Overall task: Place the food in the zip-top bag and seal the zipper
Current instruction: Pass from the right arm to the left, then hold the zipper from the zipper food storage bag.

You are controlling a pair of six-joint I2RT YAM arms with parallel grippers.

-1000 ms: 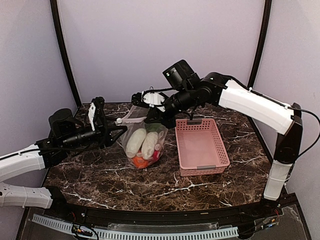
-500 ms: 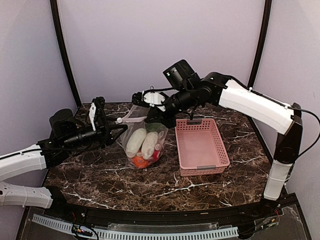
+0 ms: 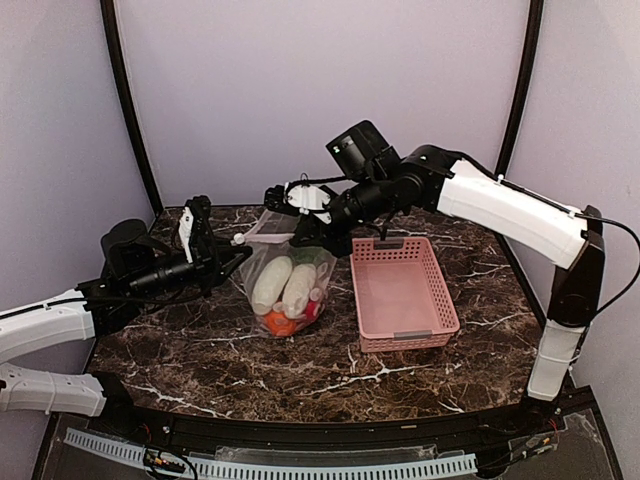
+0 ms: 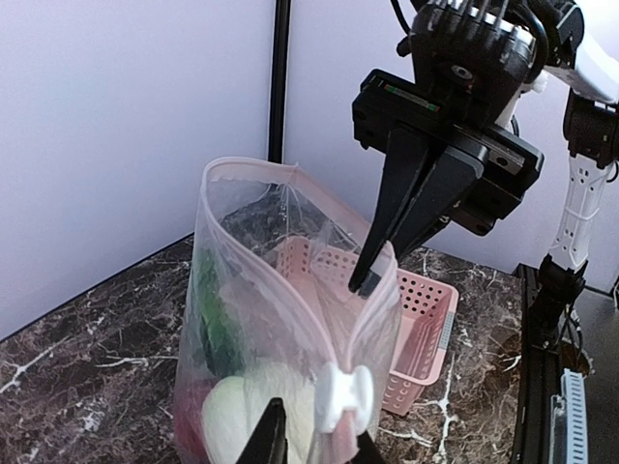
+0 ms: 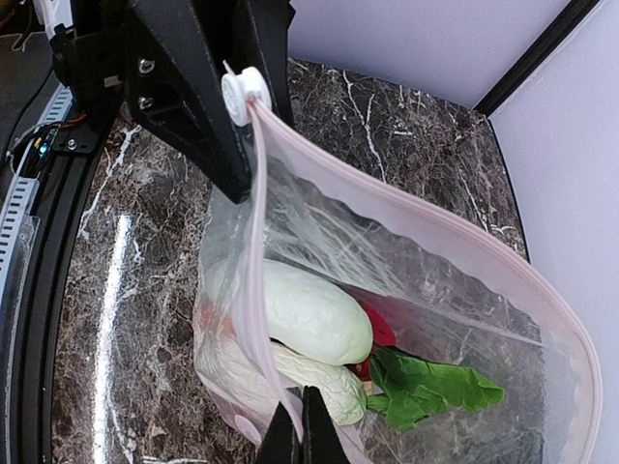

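The clear zip-top bag (image 3: 262, 232) hangs upright between my two grippers with its mouth open. Inside lies the food: two white radishes (image 3: 272, 285) with green leaves, an orange ball (image 3: 280, 322) and red pieces. The right wrist view shows a radish (image 5: 309, 314), a leaf (image 5: 435, 391) and the bag (image 5: 387, 242). My left gripper (image 3: 235, 252) (image 4: 319, 425) is closing on the zipper's end at the white slider (image 4: 345, 394) (image 3: 238, 240) (image 5: 242, 92). My right gripper (image 3: 300, 228) (image 5: 302, 396) (image 4: 368, 280) is shut on the bag's opposite mouth edge.
A pink plastic basket (image 3: 445, 290) stands to the right of the bag and holds nothing; it also shows in the left wrist view (image 4: 426, 290). The dark marble table (image 3: 200, 350) ends at walls behind and on both sides.
Almost nothing differs. My left gripper and the slider have edged slightly sideways. The bag and my right gripper stay where they were.
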